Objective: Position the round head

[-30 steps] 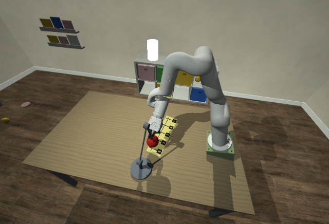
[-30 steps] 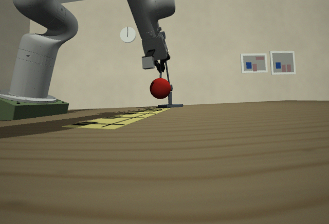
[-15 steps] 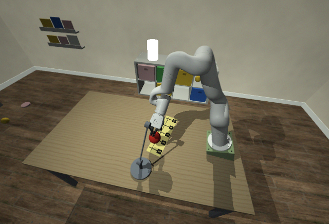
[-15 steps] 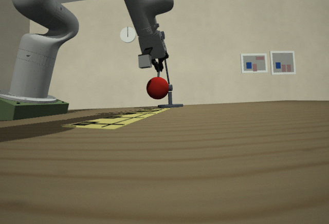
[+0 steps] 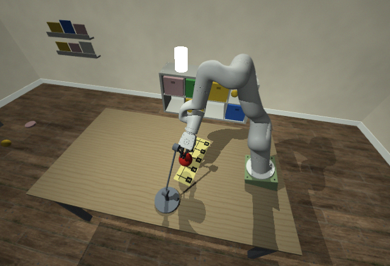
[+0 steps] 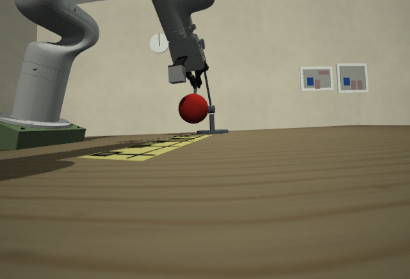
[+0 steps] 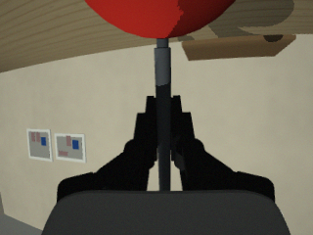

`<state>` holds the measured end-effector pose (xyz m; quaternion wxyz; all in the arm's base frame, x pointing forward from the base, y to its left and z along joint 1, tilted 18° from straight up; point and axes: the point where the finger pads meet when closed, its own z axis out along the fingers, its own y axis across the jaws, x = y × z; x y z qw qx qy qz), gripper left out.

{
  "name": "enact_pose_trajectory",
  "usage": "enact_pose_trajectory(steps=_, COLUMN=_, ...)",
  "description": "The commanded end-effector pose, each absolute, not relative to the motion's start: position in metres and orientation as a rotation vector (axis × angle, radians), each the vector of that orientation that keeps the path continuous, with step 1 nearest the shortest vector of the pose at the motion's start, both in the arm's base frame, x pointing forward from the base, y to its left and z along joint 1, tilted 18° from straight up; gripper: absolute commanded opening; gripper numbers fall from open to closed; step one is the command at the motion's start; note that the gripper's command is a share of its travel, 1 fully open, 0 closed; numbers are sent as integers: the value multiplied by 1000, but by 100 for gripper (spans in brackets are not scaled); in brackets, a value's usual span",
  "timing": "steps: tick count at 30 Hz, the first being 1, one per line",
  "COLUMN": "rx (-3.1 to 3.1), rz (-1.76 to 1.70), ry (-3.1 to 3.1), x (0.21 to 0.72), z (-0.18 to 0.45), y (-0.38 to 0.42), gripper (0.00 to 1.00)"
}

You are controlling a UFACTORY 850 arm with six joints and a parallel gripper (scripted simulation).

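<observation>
The lamp's grey round foot sits on the bench, and a thin grey arm rises from it to an elbow joint. The round red head hangs above the yellow strip, over the nearer half of its numbered lines. In the exterior view the head is clearly off the bench, above the strip. My gripper is shut on the thin grey stem just above the head. The gripper also shows in the top view and in the exterior view.
My arm's green base stands on the bench to the right of the strip. A cubby shelf with coloured bins stands behind the bench, with a white cylinder on top. The lamp's foot is near the bench's front edge.
</observation>
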<state>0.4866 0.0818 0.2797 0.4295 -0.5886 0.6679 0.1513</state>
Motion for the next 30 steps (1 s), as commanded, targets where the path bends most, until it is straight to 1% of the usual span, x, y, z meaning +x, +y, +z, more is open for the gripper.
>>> enact_pose_trajectory(steps=1, rx=-1469, rz=376, ry=1666, x=487, z=280, y=80, gripper=0)
enact_pose_trajectory(steps=12, rx=-1469, rz=376, ry=1666, x=486, z=280, y=78, gripper=0)
enact_pose_trajectory(steps=13, rx=-1469, rz=376, ry=1666, x=486, z=280, y=78, gripper=100)
enact_pose_trajectory(steps=30, rx=-1469, rz=376, ry=1666, x=486, z=280, y=79, gripper=100)
